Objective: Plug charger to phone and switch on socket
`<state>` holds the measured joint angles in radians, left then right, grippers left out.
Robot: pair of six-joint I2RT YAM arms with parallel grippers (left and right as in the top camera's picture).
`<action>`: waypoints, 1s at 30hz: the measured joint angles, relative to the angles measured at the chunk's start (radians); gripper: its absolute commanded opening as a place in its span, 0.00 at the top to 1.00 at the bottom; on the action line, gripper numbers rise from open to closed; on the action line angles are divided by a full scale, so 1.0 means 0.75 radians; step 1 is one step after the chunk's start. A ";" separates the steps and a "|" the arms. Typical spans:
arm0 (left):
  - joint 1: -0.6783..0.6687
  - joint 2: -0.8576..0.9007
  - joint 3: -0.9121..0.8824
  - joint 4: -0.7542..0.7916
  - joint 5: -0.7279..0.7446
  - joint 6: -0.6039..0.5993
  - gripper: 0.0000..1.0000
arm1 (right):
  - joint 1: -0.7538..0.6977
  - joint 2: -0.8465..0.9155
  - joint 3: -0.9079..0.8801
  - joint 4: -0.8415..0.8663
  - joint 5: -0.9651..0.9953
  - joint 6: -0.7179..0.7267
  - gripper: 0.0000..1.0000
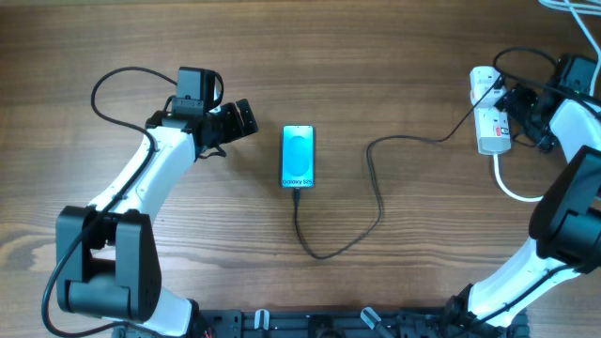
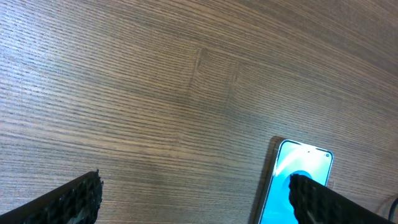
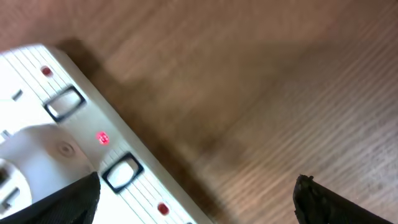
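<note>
The phone (image 1: 298,157) lies at the table's middle, its cyan screen lit. The thin black charger cable (image 1: 374,178) runs from the phone's near end, loops right and goes up to the white socket strip (image 1: 489,113) at the far right. My left gripper (image 1: 246,119) is open just left of the phone; the phone (image 2: 292,186) shows beside the right fingertip in the left wrist view. My right gripper (image 1: 519,111) is open beside the socket. The right wrist view shows the socket (image 3: 74,143) with white switches, one red light glowing, and a white plug in it.
A thick white lead (image 1: 507,183) curves from the socket toward the near right. Another white cable (image 1: 573,14) runs off at the far right corner. The left arm's black cable (image 1: 117,89) loops at the far left.
</note>
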<state>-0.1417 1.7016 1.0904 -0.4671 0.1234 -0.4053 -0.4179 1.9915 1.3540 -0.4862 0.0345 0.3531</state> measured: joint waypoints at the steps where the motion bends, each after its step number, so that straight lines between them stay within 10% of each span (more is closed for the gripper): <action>1: 0.000 0.000 0.000 0.000 0.001 0.000 0.00 | 0.000 0.000 0.000 0.016 0.005 0.000 0.00; 24: 0.000 0.000 0.000 0.000 0.001 0.000 0.00 | 0.001 -0.003 -0.001 0.101 0.015 0.000 0.00; 30: 0.000 0.000 0.000 0.000 0.000 0.000 0.00 | 0.052 -0.348 -0.022 0.101 0.014 -0.001 0.00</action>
<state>-0.1417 1.7016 1.0904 -0.4671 0.1234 -0.4053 -0.3790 1.7306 1.3373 -0.4107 0.0452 0.3527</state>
